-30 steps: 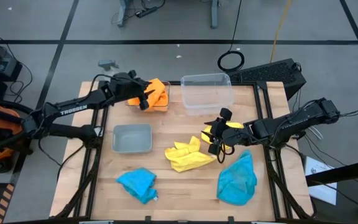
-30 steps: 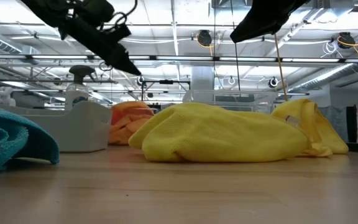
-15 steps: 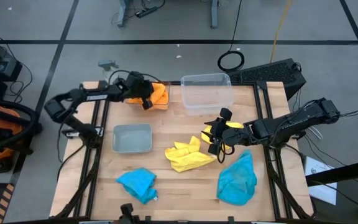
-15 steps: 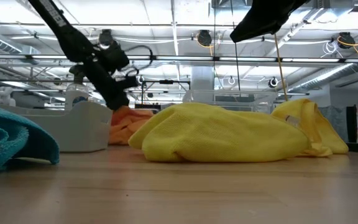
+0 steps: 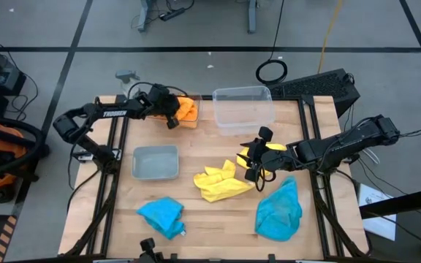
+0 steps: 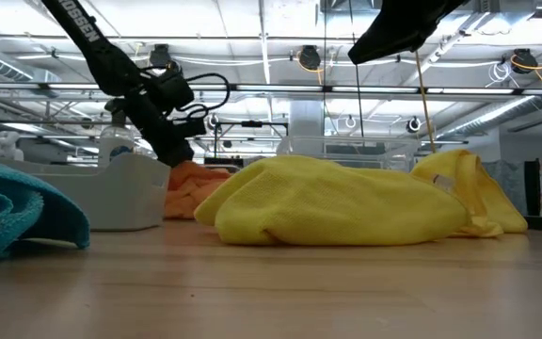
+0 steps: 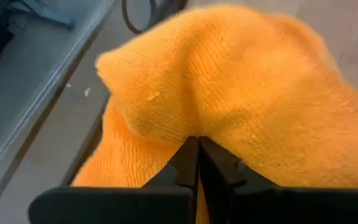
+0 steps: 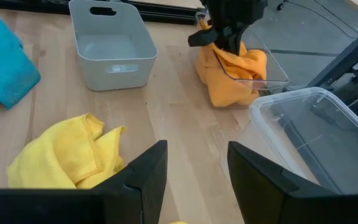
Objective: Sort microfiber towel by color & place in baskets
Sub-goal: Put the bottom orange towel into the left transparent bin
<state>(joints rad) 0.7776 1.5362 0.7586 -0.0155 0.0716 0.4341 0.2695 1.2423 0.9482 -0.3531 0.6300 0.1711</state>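
Lowered since before, left claw (image 5: pixel 171 117) clamps together on orange towel (image 5: pixel 186 111).

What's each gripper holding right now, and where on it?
Left gripper: shut on a fold of an orange towel in the far-left basket. Right gripper: open above the table, nothing between its fingers.

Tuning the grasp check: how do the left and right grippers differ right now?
The left gripper sits at the far-left basket, down among the orange towels; the right gripper hovers mid-table by a yellow towel. Left fingers are shut, with orange cloth bunched right at their tips; right fingers stand apart, holding nothing. Both are dark two-finger grippers.
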